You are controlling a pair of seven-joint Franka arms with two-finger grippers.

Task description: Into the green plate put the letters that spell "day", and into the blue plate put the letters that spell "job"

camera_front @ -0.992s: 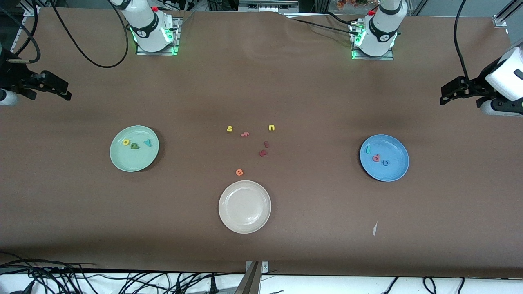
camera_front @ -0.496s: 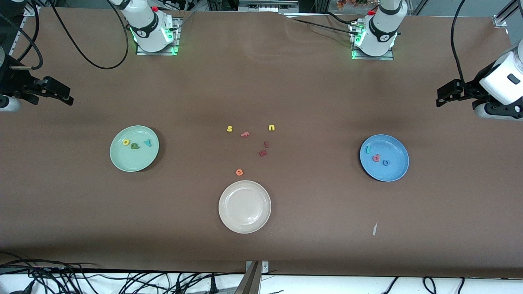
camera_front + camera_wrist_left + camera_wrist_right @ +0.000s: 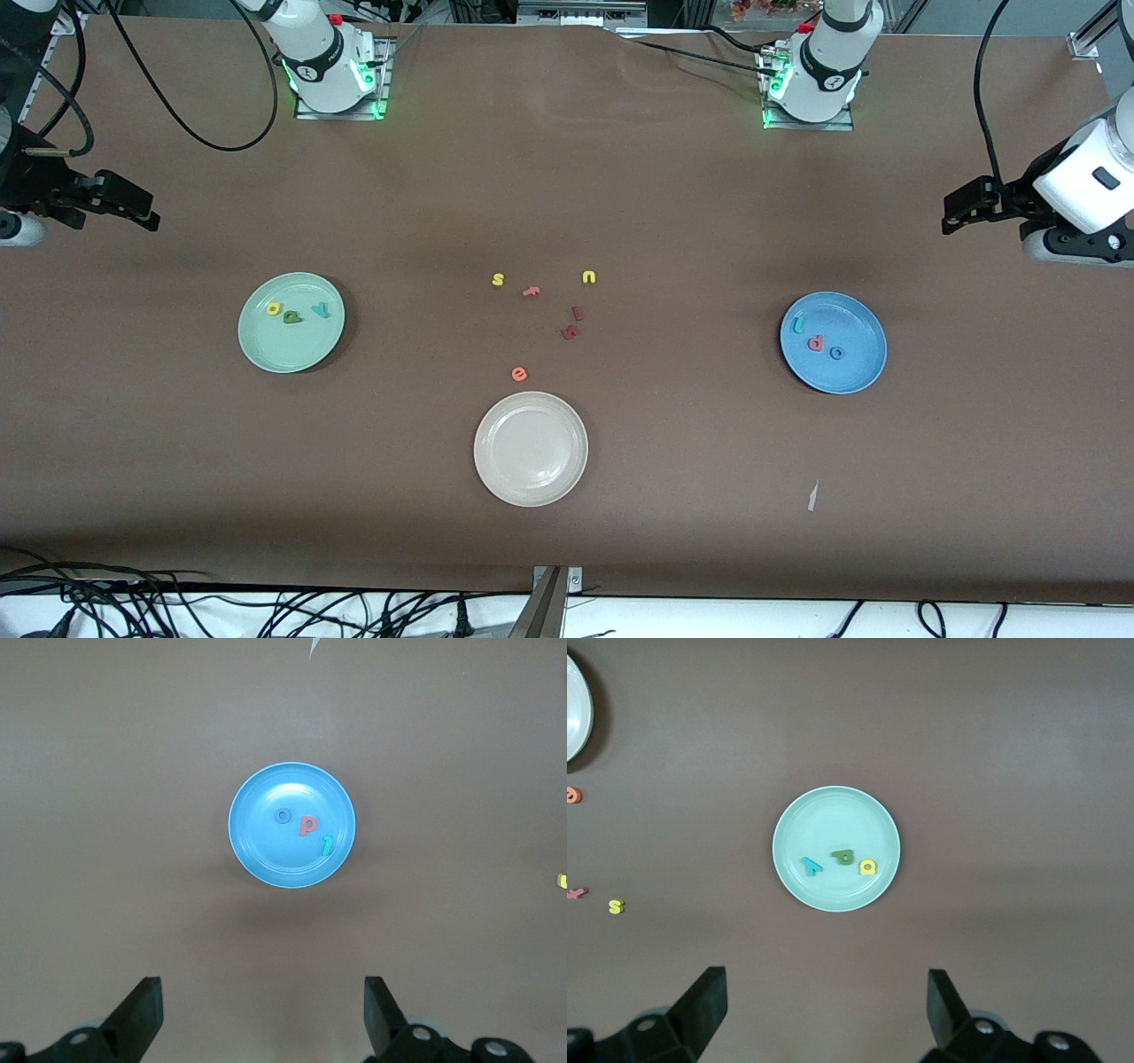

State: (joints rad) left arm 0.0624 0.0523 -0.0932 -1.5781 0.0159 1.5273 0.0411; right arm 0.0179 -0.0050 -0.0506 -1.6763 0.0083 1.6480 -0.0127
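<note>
Evidently sorted: d, a, y [image 3: 297,311] lie in the green plate [image 3: 266,350], j, o, b [image 3: 816,340] in the blue plate [image 3: 864,368]. Left end effector [image 3: 955,213] and right end effector [image 3: 142,209] hang wide and empty at the desk's ends, each plate nearest its own.

We see the green plate [image 3: 291,322] toward the right arm's end of the bench [image 3: 673,204], carrying the yellow a [image 3: 274,308], dark green d [image 3: 291,317] and teal y [image 3: 321,310]. The blue plate [image 3: 833,342] holds the teal j [image 3: 798,325], salmon-red b [image 3: 815,342] and blue o [image 3: 836,353].
</note>
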